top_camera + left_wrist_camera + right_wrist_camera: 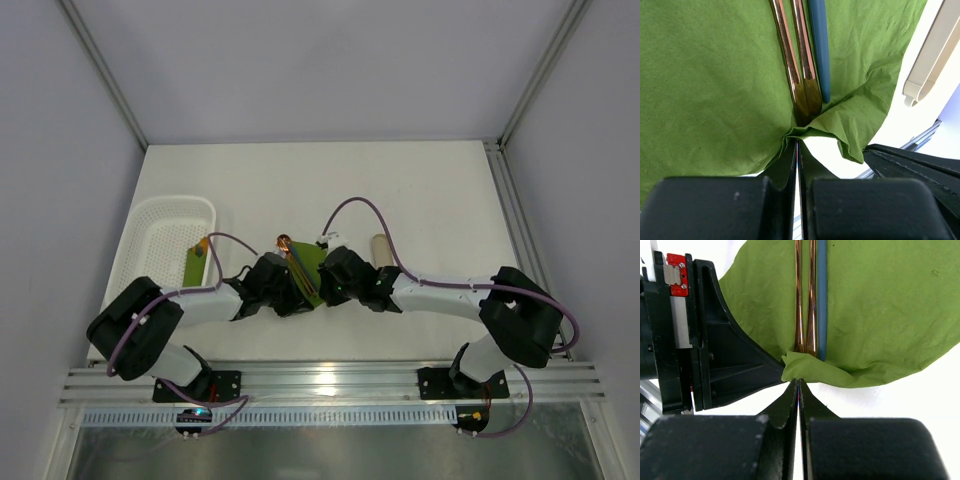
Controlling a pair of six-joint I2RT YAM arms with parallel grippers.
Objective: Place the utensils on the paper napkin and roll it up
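Right now the utensils lie on the napkin, close side by side, with a blue handle just beside them. Their long way points straight away from the jaws in both wrist views, so each gripper looks along them from the near ends. The napkin is flat on the table between the two arms, and its near edge is bunched into a little fold just past the ends of the utensils. The left gripper has its jaws pressed together, and it pinches that fold right at the tips. The right gripper has its jaws pressed together too, and it looks to nip the same fold from the other side. The two grippers are almost touching each other, so neither arm is nearer than the other. I think the next move depends on this: the paper in the jaws is at the end of the utensils, not at their side. Pulling it forward would fold the edge over the ends. To roll the napkin around them, the paper must go sideways, across their long way.
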